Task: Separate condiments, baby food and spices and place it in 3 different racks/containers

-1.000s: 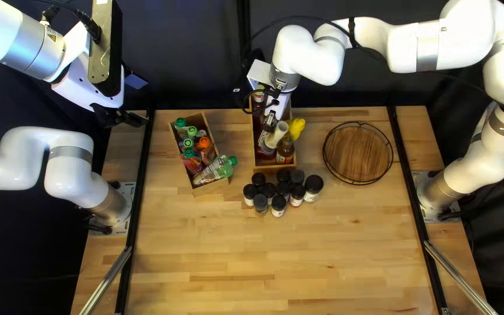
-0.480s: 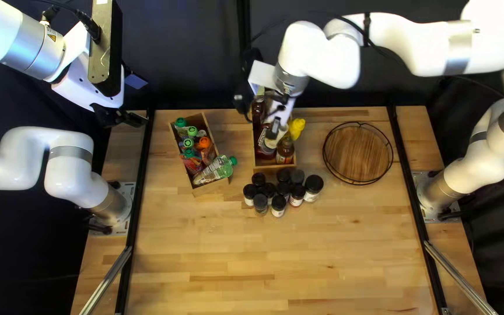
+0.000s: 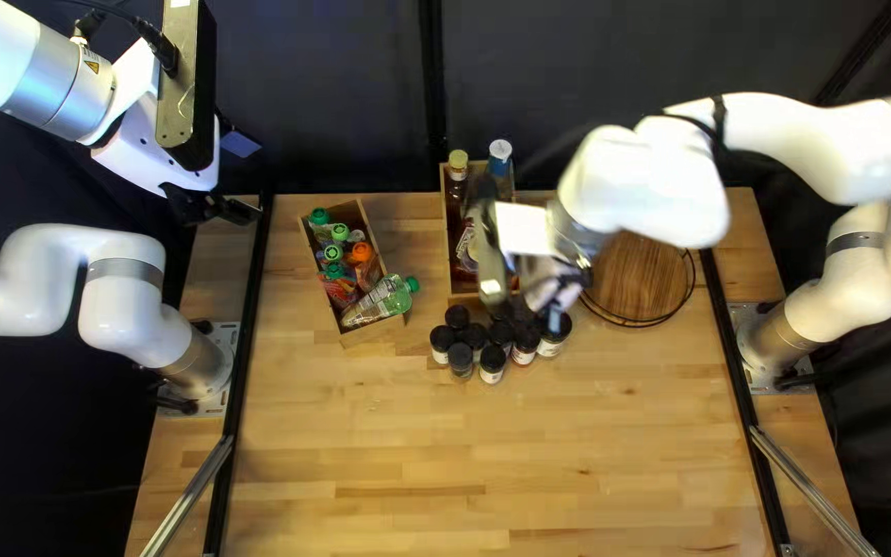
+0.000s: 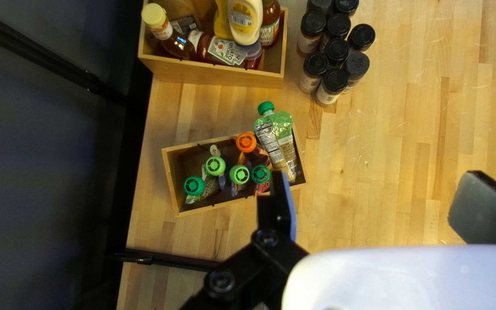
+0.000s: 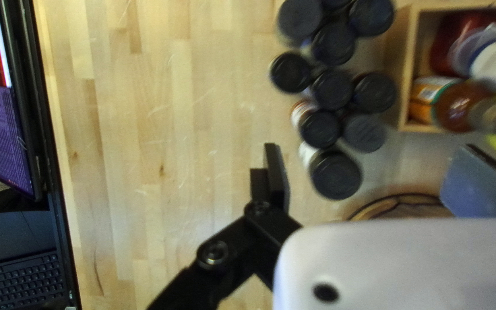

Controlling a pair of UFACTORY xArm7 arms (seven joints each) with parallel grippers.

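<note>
Apparently the spices came next: black-lidded jars stood bunched nearer the surface's far edge, the round rack toward its far right corner. The right hand, fingers apart, needed to settle squarely over the outer jar before closing, sparing its neighbours. The left hand's fingers stood apart too.

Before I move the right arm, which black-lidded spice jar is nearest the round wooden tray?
The wide jar with a flat black lid and pale label, at the group's end; its lid looks broader than those of the other jars.
</note>
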